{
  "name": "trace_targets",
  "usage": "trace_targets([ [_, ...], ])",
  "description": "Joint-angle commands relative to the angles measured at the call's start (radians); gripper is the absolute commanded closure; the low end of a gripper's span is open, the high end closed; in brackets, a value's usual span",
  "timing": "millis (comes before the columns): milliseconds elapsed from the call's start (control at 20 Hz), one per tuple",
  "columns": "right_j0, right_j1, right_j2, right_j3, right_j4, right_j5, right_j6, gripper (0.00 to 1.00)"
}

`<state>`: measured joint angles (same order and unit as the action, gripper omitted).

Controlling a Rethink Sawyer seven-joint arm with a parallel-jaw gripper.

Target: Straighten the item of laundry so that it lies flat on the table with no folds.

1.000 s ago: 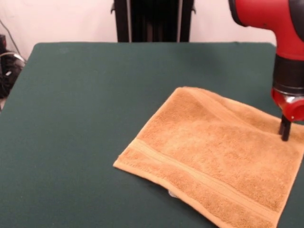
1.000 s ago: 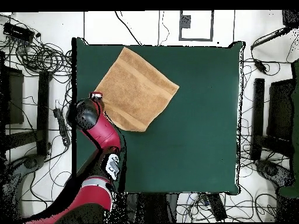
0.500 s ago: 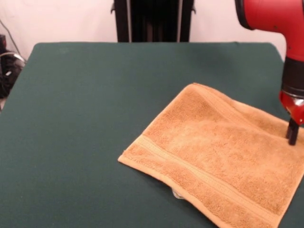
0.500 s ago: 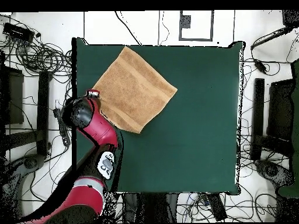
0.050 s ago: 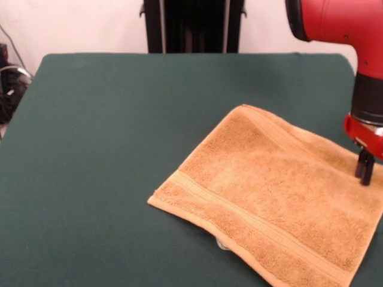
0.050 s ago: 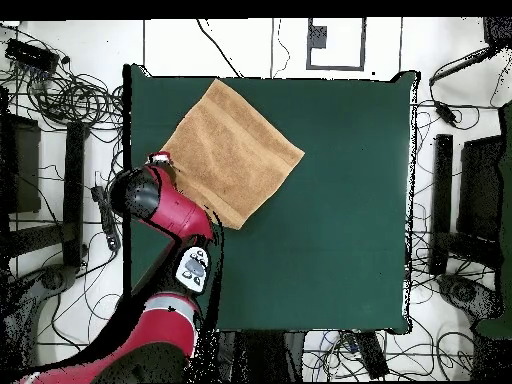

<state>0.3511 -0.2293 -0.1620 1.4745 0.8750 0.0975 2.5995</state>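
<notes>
Golden-orange terry-cloth towel (image 5: 275, 194) spread flat on dark green felt bench (image 5: 119, 119), black hand (image 5: 364, 175) at its edge, grip indiscernible

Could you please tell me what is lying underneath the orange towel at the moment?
The towel lies spread on the green table. A small pale object peeks out under its near edge; the rest of it is covered. The gripper touches the towel's right corner.

Golden-orange towel (image 5: 275, 197) w/ woven band, dk green table (image 5: 108, 131).
</notes>
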Motion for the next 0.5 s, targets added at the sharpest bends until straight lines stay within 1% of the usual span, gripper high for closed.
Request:
trace_targets([
  [50,-0.078,0.199,0.029,0.044,-0.114,-0.028,0.024,1.00],
  [200,-0.093,0.201,0.019,0.037,-0.170,-0.024,0.019,1.00],
  [500,-0.105,0.212,-0.001,0.024,-0.237,-0.028,0.041,1.00],
])
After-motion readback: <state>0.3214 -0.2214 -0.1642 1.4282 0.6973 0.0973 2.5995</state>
